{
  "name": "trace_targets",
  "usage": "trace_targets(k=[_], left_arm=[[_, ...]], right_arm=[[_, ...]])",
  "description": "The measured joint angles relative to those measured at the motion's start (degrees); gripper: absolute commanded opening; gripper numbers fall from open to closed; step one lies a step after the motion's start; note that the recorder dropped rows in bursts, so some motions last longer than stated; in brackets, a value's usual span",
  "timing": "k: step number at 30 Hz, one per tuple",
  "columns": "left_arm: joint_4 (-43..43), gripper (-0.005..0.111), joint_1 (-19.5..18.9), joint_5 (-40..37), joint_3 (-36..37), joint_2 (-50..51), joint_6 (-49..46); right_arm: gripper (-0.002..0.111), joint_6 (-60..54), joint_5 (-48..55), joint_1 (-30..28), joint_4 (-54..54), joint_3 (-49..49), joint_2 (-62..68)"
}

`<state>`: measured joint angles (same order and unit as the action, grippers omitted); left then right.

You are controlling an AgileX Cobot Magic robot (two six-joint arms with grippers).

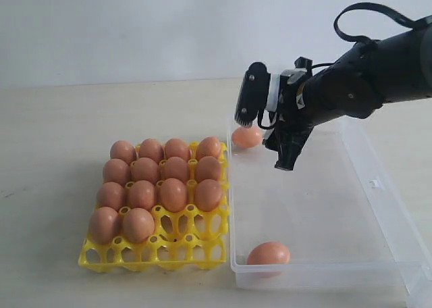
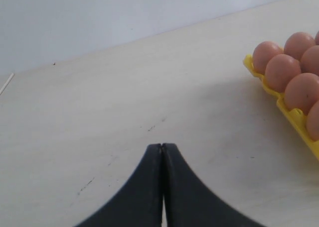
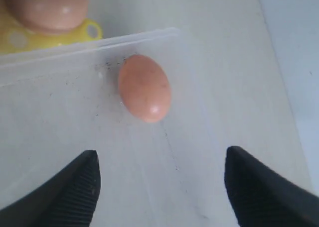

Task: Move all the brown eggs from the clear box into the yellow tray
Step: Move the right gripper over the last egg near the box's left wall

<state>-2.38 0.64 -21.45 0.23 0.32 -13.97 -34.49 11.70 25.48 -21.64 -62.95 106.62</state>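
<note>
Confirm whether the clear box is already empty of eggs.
No, a far egg and a near egg lie in the clear box.

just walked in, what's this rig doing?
It is moving brown eggs from the clear box into the yellow tray. Fourteen sit in the tray's cups. Two are left in the box: a far egg in the corner next to the tray and a near egg by the front wall. The right arm hangs over the far egg, jaws open, holding nothing. The left jaws are shut over bare table beside the tray.
</note>
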Motion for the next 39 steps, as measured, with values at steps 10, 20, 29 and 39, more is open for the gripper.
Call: trace_targets(k=[10,20,29,39], left_arm=[[0.00,0.000,0.00,0.00,0.00,0.00,0.00],[0.00,0.000,0.00,0.00,0.00,0.00,0.00],[0.00,0.000,0.00,0.00,0.00,0.00,0.00],[0.00,0.000,0.00,0.00,0.00,0.00,0.00]], right_arm=[[0.068,-8.93,-1.32,0.37,0.96,-5.28,7.88],[0.068,-10.11,-0.84,1.68,4.21,-9.53,12.45],[0.029,-10.34,0.61,2.13,5.53,-14.31,17.26],[0.000,-10.01,3.83,2.13,9.25,-13.86,14.84]])
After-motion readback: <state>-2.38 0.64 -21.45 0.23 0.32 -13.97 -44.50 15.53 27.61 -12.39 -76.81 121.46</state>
